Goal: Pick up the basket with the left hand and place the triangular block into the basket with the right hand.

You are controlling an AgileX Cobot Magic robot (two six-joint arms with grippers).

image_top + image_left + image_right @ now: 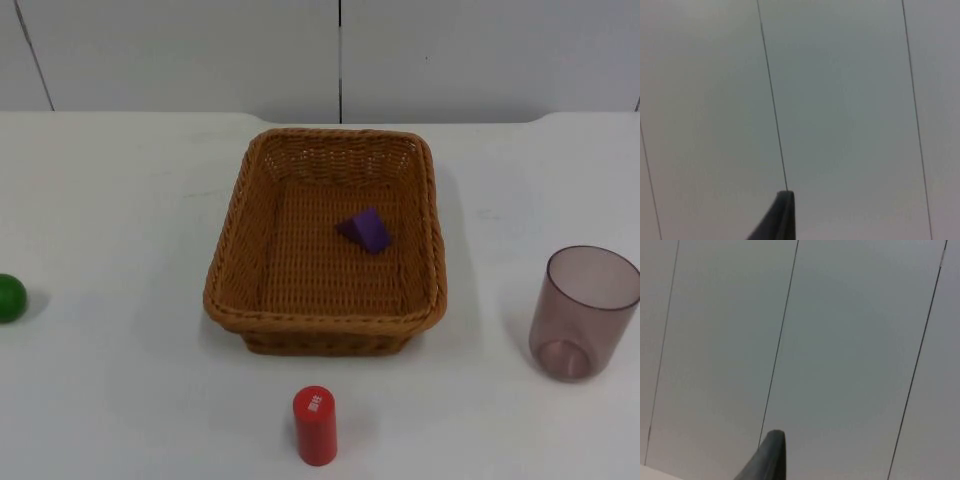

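On the white table the wicker basket holds the purple triangular block. Both wrist views face the grey wall; whether either gripper is parted or closed, I cannot tell.

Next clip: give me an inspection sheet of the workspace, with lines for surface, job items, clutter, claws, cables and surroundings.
Surface: white table top, no spills seen.
Job items: brown wicker basket stands on the table at centre; purple triangular block already lies inside it, right of the middle.
Clutter: green ball at the left edge; red cylinder in front of the basket; translucent cup, upright, at the right.
Claws: left claw and right claw each face the partition wall, away from the table; both arms wait.
Cables: nothing seen.
Surroundings: grey partition wall with vertical seams behind the table.
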